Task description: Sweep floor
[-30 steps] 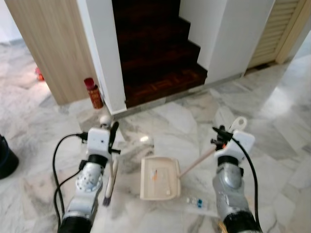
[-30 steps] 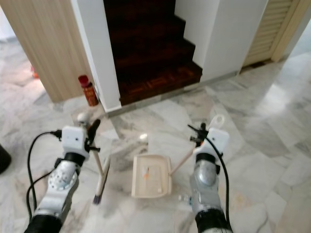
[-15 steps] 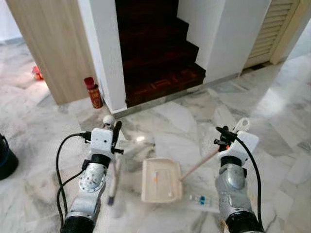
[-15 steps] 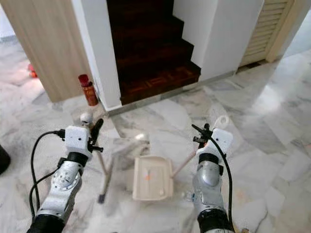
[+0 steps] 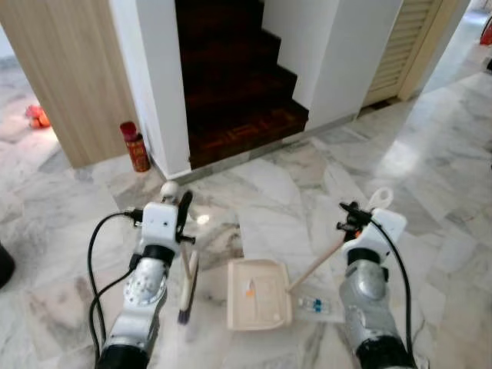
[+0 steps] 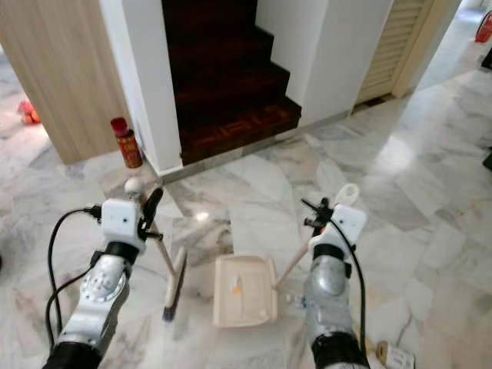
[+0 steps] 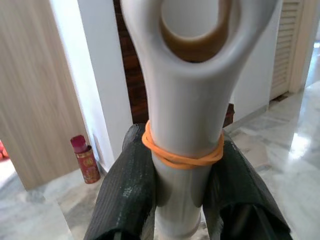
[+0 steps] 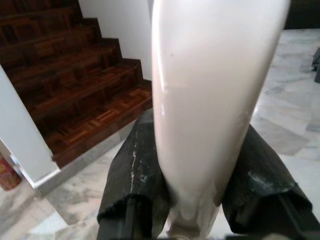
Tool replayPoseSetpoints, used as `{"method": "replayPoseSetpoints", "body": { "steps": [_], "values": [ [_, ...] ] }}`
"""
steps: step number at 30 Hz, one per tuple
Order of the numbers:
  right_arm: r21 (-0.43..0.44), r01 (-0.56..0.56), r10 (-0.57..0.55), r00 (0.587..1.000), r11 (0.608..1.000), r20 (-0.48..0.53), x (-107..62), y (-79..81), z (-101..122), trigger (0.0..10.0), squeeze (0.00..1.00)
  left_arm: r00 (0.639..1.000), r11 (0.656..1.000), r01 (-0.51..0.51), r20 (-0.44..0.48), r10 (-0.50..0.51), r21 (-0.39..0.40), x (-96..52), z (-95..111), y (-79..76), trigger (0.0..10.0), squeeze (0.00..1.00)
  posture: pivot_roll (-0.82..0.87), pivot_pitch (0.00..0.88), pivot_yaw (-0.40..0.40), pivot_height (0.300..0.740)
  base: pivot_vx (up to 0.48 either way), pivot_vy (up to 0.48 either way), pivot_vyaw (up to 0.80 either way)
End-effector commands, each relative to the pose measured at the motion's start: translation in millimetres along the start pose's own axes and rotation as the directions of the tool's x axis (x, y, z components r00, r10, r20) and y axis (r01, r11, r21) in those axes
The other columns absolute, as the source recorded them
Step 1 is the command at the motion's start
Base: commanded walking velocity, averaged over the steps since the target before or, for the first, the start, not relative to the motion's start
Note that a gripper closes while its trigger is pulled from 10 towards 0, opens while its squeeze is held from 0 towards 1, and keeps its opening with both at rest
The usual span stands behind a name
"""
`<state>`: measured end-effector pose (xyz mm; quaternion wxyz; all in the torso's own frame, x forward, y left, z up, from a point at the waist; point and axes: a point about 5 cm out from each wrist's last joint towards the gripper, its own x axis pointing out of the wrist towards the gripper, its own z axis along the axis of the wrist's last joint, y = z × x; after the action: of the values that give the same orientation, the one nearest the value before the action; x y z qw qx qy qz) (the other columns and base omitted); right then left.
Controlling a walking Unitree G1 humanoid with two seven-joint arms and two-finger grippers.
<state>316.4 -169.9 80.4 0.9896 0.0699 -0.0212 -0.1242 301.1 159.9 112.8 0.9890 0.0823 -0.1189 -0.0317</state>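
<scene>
My left gripper (image 5: 183,219) is shut on the cream handle (image 7: 184,150) of a hand brush (image 5: 187,280), just below an orange rubber band. The brush hangs down, its dark bristles (image 5: 183,315) at the marble floor left of the dustpan. My right gripper (image 5: 350,223) is shut on the long cream handle (image 8: 200,115) of a cream dustpan (image 5: 257,294). The dustpan lies flat on the floor between my arms. A small orange scrap (image 5: 248,290) lies inside it.
A clear wrapper (image 5: 315,305) lies on the floor beside the dustpan's right edge. Dark wooden stairs (image 5: 238,92) rise ahead between white walls. A red can (image 5: 137,147) stands by the wooden panel at left. A louvred door (image 5: 400,46) is at back right.
The whole view has shifted as the camera moved. The brush, blurred half a second ago, now hangs still a little closer to the dustpan. Both grippers keep their holds.
</scene>
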Motion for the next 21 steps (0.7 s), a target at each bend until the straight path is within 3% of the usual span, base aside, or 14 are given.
{"method": "replayPoseSetpoints", "body": {
  "steps": [1,21],
  "values": [
    [0.021,0.011,-0.012,0.999,1.000,0.049,4.5,-3.0,11.4,10.0,0.00,0.998,1.000,0.005,0.058,-0.006,0.006,5.3,11.6,-2.7,10.0,0.00,0.09,0.000,-0.041,0.740,0.000,0.292,0.00],
    [0.020,0.001,-0.002,0.999,1.000,0.052,6.5,-0.8,12.9,10.0,0.00,0.998,1.000,0.027,0.056,-0.027,0.003,7.4,11.0,-5.7,10.0,0.00,0.08,0.000,-0.032,0.740,0.000,0.294,0.00]
  ]
}}
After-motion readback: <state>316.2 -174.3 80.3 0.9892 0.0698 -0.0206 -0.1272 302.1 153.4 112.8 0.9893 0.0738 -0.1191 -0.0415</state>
